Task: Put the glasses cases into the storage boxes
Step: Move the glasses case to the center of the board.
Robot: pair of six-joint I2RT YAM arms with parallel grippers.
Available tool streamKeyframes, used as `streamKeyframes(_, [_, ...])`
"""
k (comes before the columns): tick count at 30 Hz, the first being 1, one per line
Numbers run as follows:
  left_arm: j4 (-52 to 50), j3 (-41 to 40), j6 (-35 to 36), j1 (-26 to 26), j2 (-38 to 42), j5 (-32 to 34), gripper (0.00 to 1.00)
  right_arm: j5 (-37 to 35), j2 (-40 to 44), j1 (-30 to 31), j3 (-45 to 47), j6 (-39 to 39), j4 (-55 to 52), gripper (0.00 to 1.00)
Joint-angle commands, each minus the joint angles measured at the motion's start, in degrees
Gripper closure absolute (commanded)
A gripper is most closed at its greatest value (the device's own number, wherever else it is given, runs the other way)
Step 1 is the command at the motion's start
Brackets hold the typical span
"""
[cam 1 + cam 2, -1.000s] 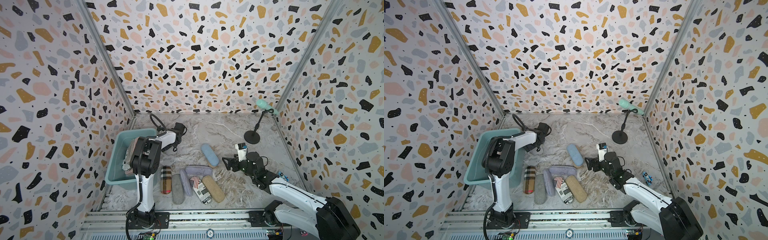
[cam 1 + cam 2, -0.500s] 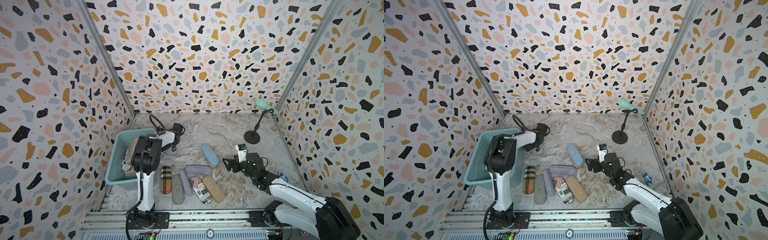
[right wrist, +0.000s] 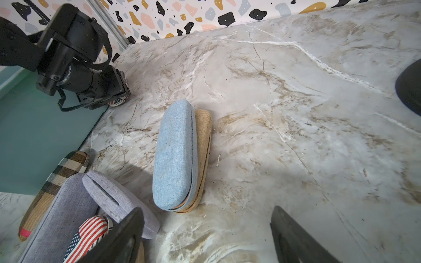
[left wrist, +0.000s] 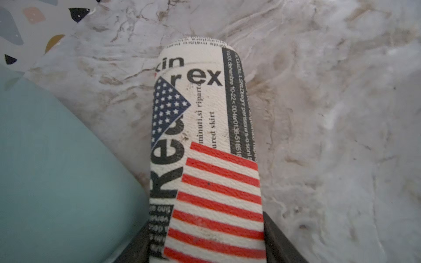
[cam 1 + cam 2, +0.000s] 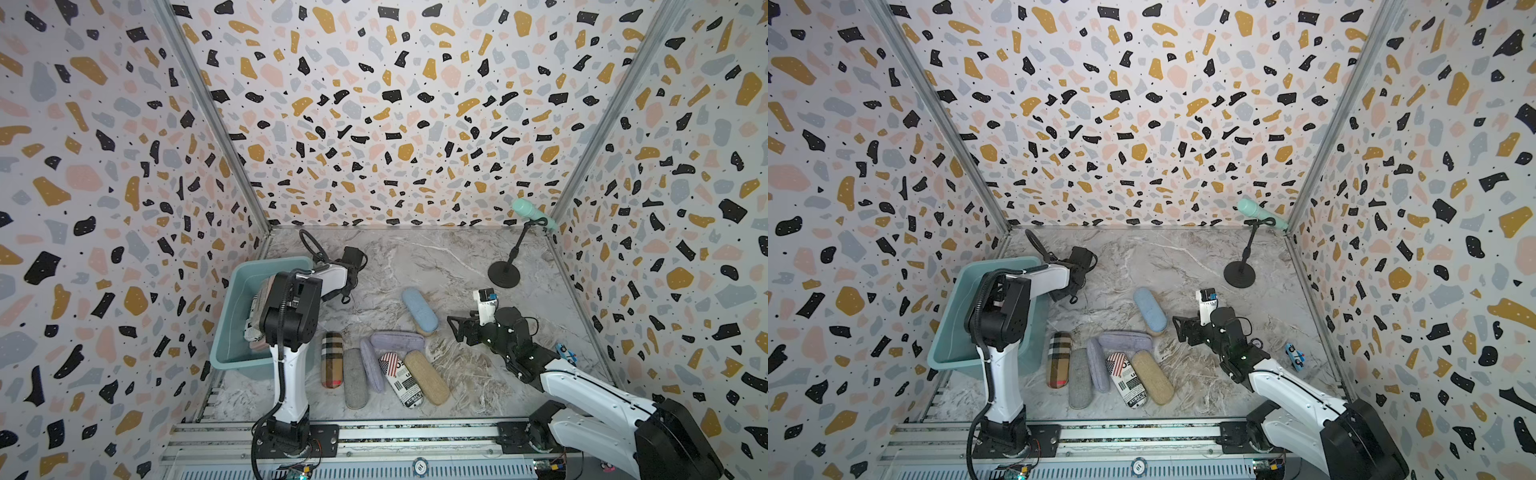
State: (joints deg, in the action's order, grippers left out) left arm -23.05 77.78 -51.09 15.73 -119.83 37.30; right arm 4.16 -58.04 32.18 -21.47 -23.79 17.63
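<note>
Two risks: your left gripper [image 4: 206, 236] clamps the flag-print case [image 4: 205, 136] against the tub [image 4: 57, 170], so lifting may snag the wall; your right gripper [image 3: 206, 210] gapes empty.

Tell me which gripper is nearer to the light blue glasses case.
Right. The right gripper, open, sits just beside the light blue case's near end. The left gripper is farther, by the teal tub's far corner, clamped on a flag-print case.

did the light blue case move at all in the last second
No. The light blue case lies at the same spot and angle relative to the microphone stand's base in both top views.
</note>
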Motion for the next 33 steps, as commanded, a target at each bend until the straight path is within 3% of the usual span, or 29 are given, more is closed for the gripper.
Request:
streamKeyframes(1, [0.00, -1.72, 3.67, 3.35, 3.13, -2.24, 0.40, -1.25, 1.44, -0.19, 0.30, -0.64, 1.06, 0.11])
streamKeyframes(8, [2.86, -8.61, 7.28, 12.56, 7.70, -8.83, 0.39, -1.69, 2.04, -0.19, 0.57, -0.79, 0.91, 0.11])
streamKeyframes(13, [6.70, -19.25, 10.97, 13.78, 14.34, -15.99, 0.39, -0.72, 1.70, -0.24, 0.31, -0.92, 1.10, 0.11])
streamKeyframes(17, [4.80, -23.40, 15.05, 14.07, 19.69, -17.87, 0.31, 2.34, -0.25, -0.12, -2.23, -1.09, 0.62, 0.11])
streamKeyframes(22, [1.06, -22.60, 18.85, 14.08, 22.36, -16.43, 0.14, 4.19, -3.78, 0.27, -7.60, -2.16, -0.25, 0.11])
streamKeyframes(24, [0.17, -21.78, 19.69, 13.98, 23.66, -15.48, 0.01, 4.02, -4.80, 0.46, -9.35, -2.23, 0.26, 0.10])
streamKeyframes(28, [-0.49, -19.00, 21.98, 13.89, 23.76, -14.64, 0.00, -0.78, -5.17, 0.53, -7.78, -1.87, 3.14, 0.10])
streamKeyframes(33, [-1.45, -15.76, 24.52, 12.29, 19.38, -14.81, 0.00, -6.00, -2.91, 0.56, 2.26, -3.22, 11.57, 0.10])
